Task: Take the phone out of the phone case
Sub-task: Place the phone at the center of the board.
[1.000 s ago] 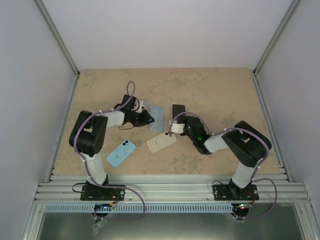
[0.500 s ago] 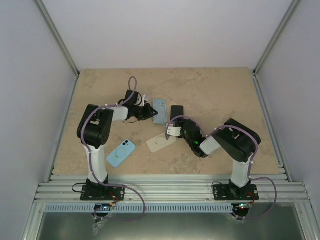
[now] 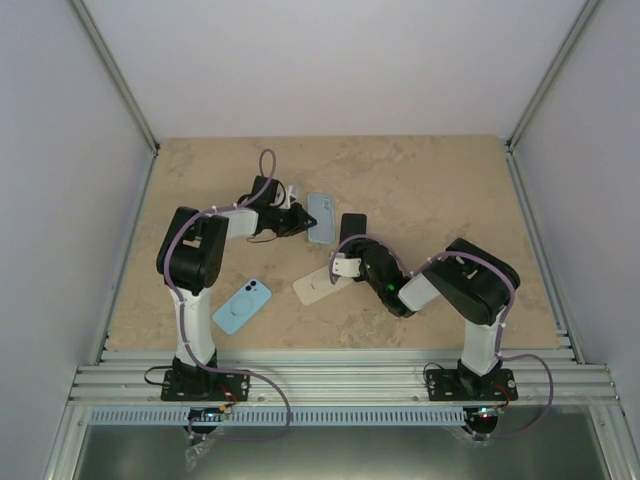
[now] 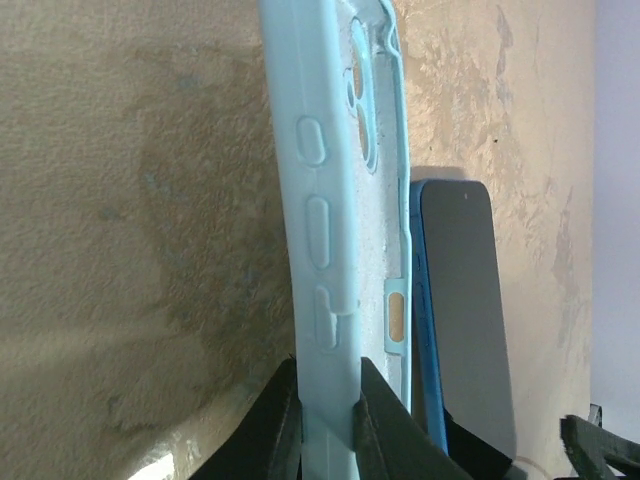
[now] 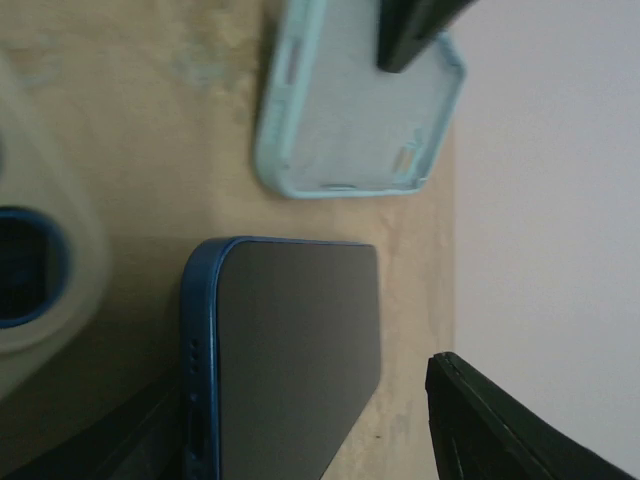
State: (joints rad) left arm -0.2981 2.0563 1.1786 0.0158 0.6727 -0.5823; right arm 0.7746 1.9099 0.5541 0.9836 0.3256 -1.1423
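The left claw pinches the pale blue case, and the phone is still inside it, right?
Not quite. The left gripper does pinch the case, but it is empty: the phone lies beside it, as the left wrist view shows.

4 things lie on the beige stone-patterned tabletop [image 3: 450,180]. The flat dark-screened blue-edged phone [image 3: 352,224] is the landmark. Just left of it, with a gap between them, is the empty pale-blue soft phone case [image 3: 319,218]. In front of the phone and slightly left is the cream ring-backed case [image 3: 322,285]. Farther front-left, well apart, is the pale-blue ring-backed slab [image 3: 242,305].
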